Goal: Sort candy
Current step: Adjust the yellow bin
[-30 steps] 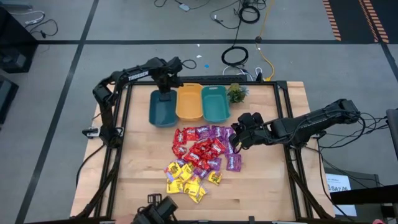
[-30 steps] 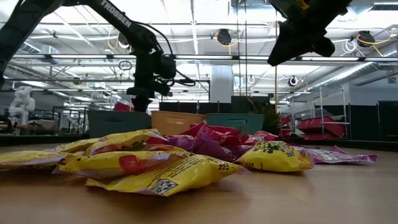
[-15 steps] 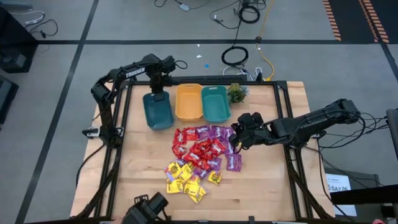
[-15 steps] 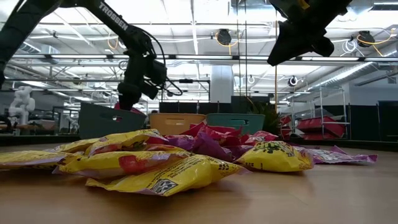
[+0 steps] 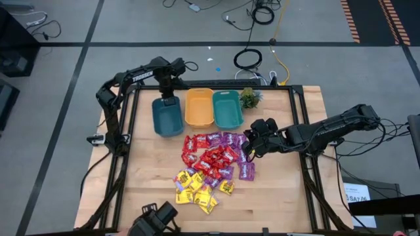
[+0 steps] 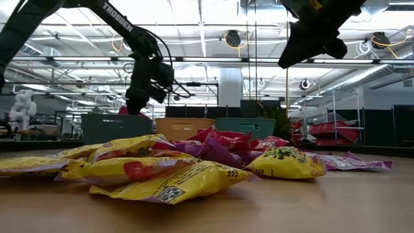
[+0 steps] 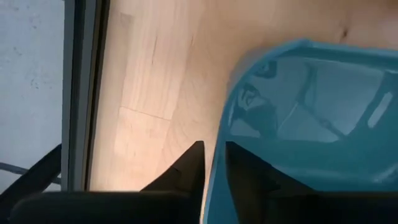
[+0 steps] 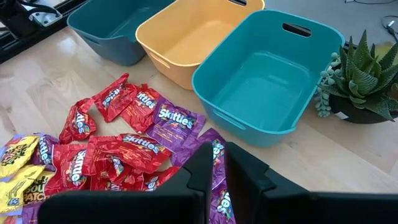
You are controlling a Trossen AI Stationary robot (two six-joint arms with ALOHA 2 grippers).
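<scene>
The candy [image 5: 210, 160] lies heaped mid-table: red packets in the middle, purple ones [image 5: 246, 170] on the right, yellow ones [image 5: 193, 190] nearest. Behind the heap stand a teal bin [image 5: 168, 118], an orange bin [image 5: 199, 108] and a second teal bin [image 5: 227, 109], all empty and resting on their bases. My left gripper [image 5: 167, 98] points down at the left teal bin's far rim and is opening around it. My right gripper [image 5: 248, 149] hovers shut above the right side of the heap, with nothing between its fingers [image 8: 205, 165]. My left gripper has the left teal bin's far rim [image 7: 219, 134] between its two fingers, one finger [image 7: 249, 171] inside the bin and one [image 7: 186, 165] outside. The fingers come from above, pointing down. The bin stands level with its base on the table.
A small green plant [image 5: 249, 98] stands beside the right teal bin, at the far right. Black frame rails [image 5: 128, 131] run along the table's left and right sides. Bare wood lies left of the heap and near the front edge.
My left gripper has gone toward the table's left edge with the left teal bin's far rim and has rolled a little. The bin has slid left, away from the orange bin. Half a second ago it stood tipped; now it sits level.
</scene>
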